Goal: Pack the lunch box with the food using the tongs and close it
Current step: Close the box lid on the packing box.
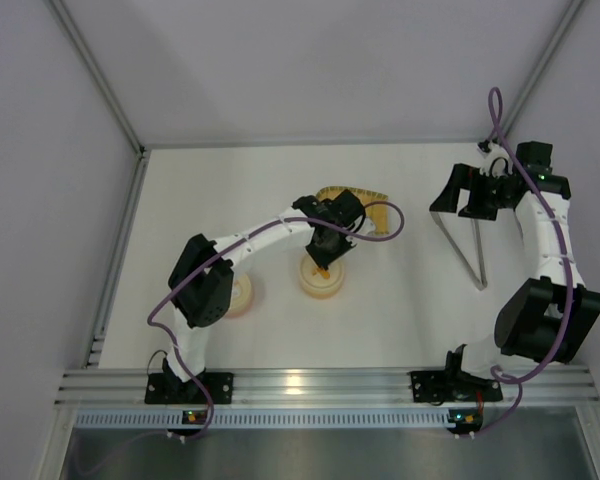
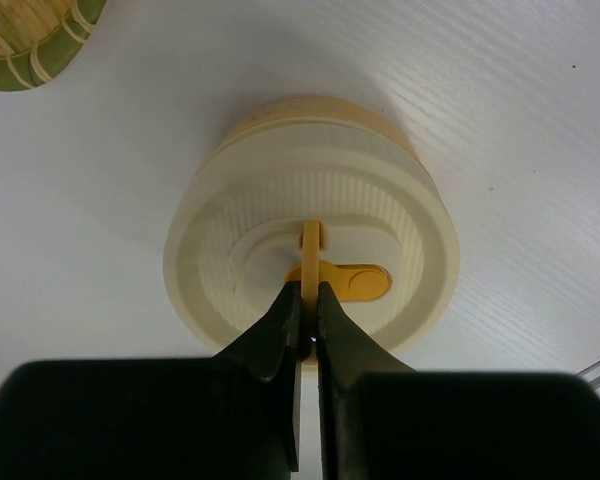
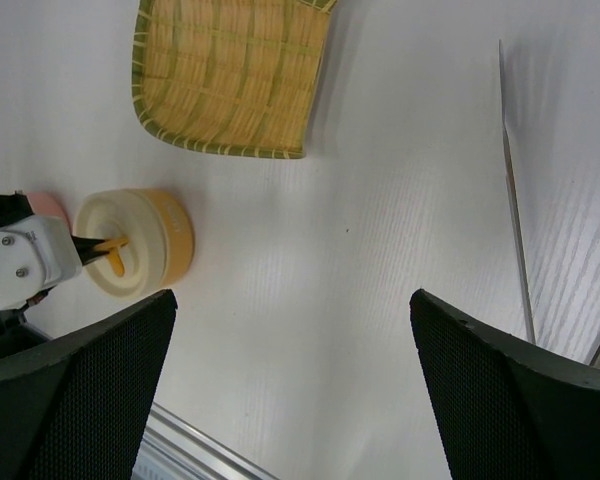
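The lunch box (image 1: 320, 283) is a round tub with an orange base and a cream ribbed lid (image 2: 280, 190) sitting on it, near the table's middle. My left gripper (image 2: 308, 290) hangs over it, shut on the thin upright tab (image 2: 311, 238) of the lid's orange handle. It also shows from above, my left gripper (image 1: 323, 262). The tongs (image 1: 462, 245) lie flat on the table at the right, their V joint pointing toward me. My right gripper (image 1: 467, 195) hovers over the tongs' far ends, open and empty; one tong arm (image 3: 513, 215) shows beside it. The food is out of view.
A yellow woven tray with a green rim (image 1: 358, 203) lies just behind the lunch box, also seen as the tray (image 3: 230, 75). A second round cream-and-pink tub (image 1: 243, 297) stands left of the lunch box, partly under my left arm. An aluminium rail (image 1: 320, 382) runs along the near edge.
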### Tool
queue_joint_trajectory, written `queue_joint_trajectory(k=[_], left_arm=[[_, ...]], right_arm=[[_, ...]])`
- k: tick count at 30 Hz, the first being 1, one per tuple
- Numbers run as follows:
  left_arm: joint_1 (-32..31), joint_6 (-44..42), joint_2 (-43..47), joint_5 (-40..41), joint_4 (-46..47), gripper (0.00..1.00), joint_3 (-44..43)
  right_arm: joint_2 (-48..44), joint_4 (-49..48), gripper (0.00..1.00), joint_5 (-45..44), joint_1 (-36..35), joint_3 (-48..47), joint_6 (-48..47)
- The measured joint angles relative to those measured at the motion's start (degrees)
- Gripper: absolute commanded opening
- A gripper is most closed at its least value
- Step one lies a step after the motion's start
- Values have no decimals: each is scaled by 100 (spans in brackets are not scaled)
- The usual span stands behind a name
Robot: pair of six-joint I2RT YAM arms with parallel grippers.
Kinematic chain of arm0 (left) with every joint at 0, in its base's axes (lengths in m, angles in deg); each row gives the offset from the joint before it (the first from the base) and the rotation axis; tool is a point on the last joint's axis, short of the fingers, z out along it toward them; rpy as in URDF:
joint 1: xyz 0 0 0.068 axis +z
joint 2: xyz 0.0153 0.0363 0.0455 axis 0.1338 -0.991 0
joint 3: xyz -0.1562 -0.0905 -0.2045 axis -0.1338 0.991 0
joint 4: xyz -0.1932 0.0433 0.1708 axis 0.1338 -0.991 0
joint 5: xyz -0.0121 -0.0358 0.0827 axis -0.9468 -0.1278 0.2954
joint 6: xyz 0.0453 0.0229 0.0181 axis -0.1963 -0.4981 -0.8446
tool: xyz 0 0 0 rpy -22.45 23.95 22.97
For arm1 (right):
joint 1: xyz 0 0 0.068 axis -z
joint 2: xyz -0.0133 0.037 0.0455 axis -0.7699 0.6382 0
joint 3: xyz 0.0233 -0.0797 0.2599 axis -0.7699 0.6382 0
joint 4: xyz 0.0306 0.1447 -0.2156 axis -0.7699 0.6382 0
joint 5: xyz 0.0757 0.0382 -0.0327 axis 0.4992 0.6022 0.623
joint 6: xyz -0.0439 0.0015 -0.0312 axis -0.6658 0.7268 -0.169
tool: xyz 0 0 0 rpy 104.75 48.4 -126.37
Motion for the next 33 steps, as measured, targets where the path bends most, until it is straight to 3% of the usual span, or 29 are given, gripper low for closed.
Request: queue_joint_trajectory(k=[9, 17, 31, 33], left_arm=[[223, 68, 118, -444, 264, 21, 262], [385, 240, 306, -916, 660, 28, 671], [393, 262, 369, -1019, 717, 41, 732], [385, 258, 369, -1008, 682, 47, 710]], right_arm=[[11, 0, 99, 4, 9, 61, -2], [13, 0, 99, 17, 9, 61, -2], [13, 4, 99, 28, 9, 61, 0], [13, 4, 99, 35, 9, 59, 0]])
